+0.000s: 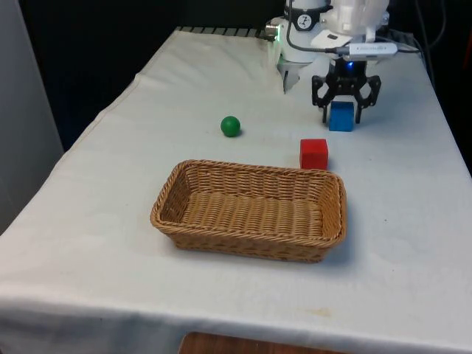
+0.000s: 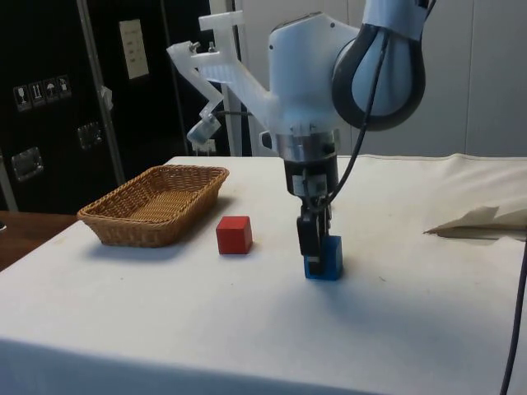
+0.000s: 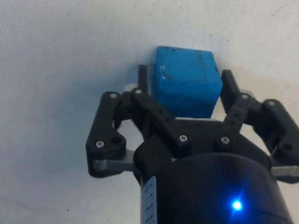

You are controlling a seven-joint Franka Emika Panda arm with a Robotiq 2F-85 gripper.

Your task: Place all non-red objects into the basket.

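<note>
A blue cube (image 1: 341,116) rests on the white cloth at the far right of the front view. My gripper (image 1: 342,118) stands straight down over it, one finger at each side, closing on the blue cube (image 3: 187,79) but not yet shut on it. In the side view the gripper (image 2: 313,251) reaches down to the cloth with the blue cube (image 2: 327,259) still on the table. A green ball (image 1: 231,126) lies to the front view's left, apart from the gripper. A red cube (image 1: 313,153) sits just behind the wicker basket (image 1: 177,181), which holds nothing.
The red cube (image 2: 234,234) lies between the basket (image 2: 107,226) and the blue cube. Crumpled cloth (image 2: 486,220) bunches up at the side view's right. The table's right edge runs close to the gripper in the front view.
</note>
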